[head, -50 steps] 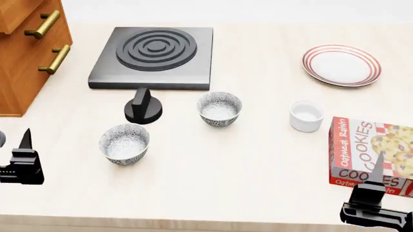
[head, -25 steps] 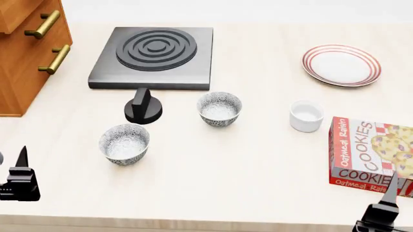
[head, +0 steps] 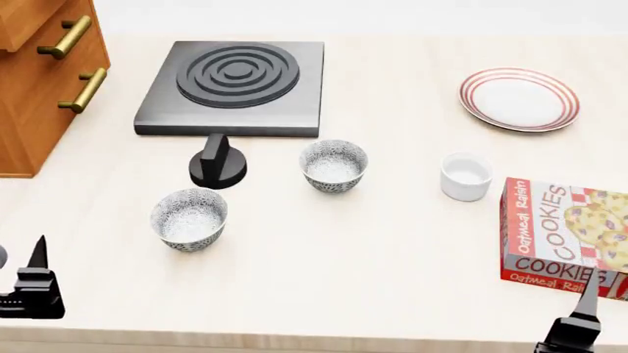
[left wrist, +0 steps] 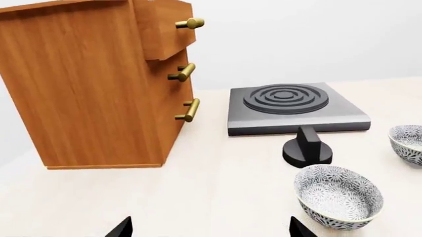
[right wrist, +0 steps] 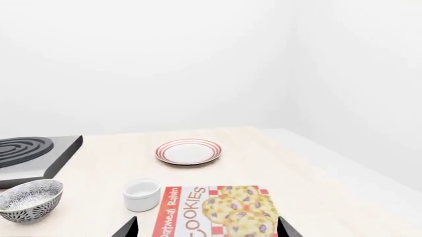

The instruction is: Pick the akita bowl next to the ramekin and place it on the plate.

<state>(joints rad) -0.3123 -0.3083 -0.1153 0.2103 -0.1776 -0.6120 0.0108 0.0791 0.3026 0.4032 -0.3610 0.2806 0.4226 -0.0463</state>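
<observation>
— Both arms moved since a second ago?
— Yes: the left gripper (head: pixel 29 290) dipped, then dipped a little more at seven o'clock; the right gripper (head: pixel 579 327) sank toward five o'clock. Each wrist view shows fingertips spread wide, empty.
— And the bowls?
— One speckled bowl (head: pixel 190 218) sits at eight o'clock. The akita bowl (head: pixel 334 165) stands centre, near the ramekin (head: pixel 465 176) at three o'clock, apart from it. The plate (head: pixel 519 98) lies at one o'clock, the cookie box (head: pixel 564 235) at four.

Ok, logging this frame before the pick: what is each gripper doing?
Left gripper: open, fingers apart, holding nothing.
Right gripper: open, fingers apart, holding nothing.
</observation>
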